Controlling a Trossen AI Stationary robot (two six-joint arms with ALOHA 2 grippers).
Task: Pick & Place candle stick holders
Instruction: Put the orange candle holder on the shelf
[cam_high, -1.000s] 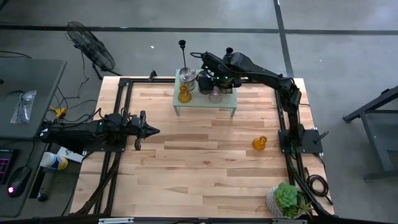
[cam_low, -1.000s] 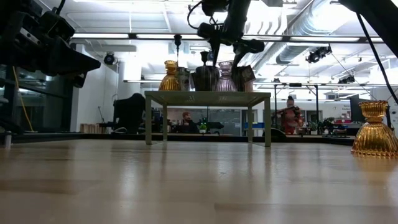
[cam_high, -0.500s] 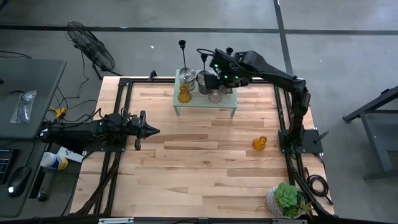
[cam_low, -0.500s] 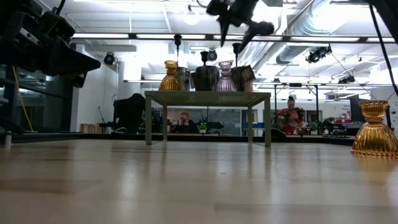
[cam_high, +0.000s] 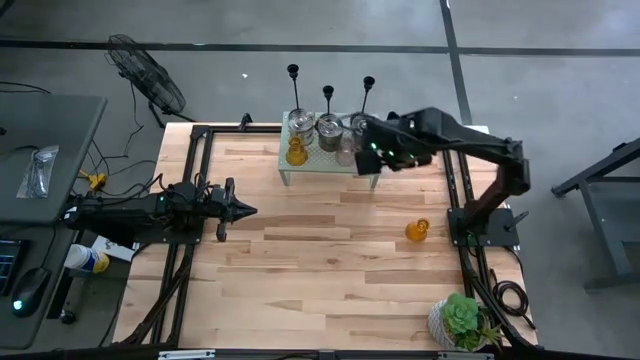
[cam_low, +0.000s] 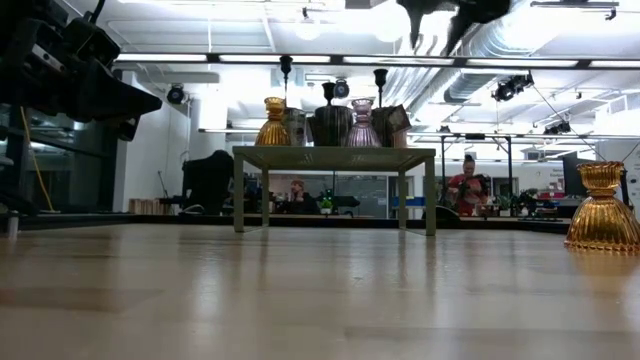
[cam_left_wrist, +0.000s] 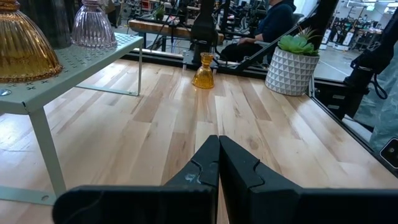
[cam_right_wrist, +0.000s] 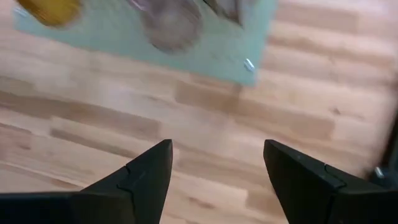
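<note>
Three black candle stick holders (cam_high: 327, 95) stand upright in a row at the far side of a small green shelf (cam_high: 330, 160). In the low view their thin stems (cam_low: 380, 85) rise behind glass holders, which hide their bases. My right gripper (cam_high: 368, 150) hangs open and holding nothing (cam_right_wrist: 214, 149), high above the shelf's right near corner, pointing steeply down. It also shows at the top of the low view (cam_low: 440, 25). My left gripper (cam_high: 245, 210) rests shut at the table's left side, pointing level (cam_left_wrist: 219, 140).
Amber (cam_high: 296, 152), silver (cam_high: 328, 128) and clear glass holders (cam_high: 346, 150) crowd the shelf top. One amber glass holder (cam_high: 417, 230) stands on the table at the right. A potted plant (cam_high: 462, 320) sits at the near right corner. Bare wood lies between the arms.
My right gripper has drawn away from the shelf's far middle, rising and swinging toward the table's right and near side, staying open with nothing in it. The three candle stick holders have kept their places; the middle one, covered by the arm before, now shows.
</note>
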